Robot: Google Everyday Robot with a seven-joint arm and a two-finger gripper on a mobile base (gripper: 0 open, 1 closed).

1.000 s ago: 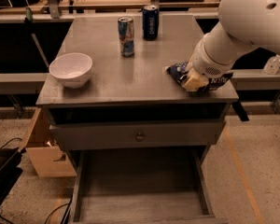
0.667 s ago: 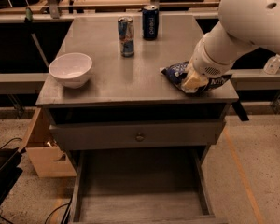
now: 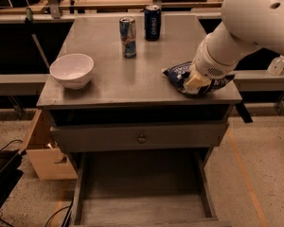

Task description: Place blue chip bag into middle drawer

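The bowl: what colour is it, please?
The bowl is white, camera view; hand on the blue chip bag.

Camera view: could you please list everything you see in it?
Cabinet: one, grey, centre.
Chip bag: one, dark blue, cabinet top, front right.
Bowl: one, white, top, front left.
Cans: two, blue, top, at the back.
Open drawer: one, grey, bottom.
Shut drawer: one, grey, above it.
Box: one, tan, floor, left.
Bottle: one, white, ledge, right.
Arm: one, white, upper right.
Gripper: one, pale, on the chip bag.
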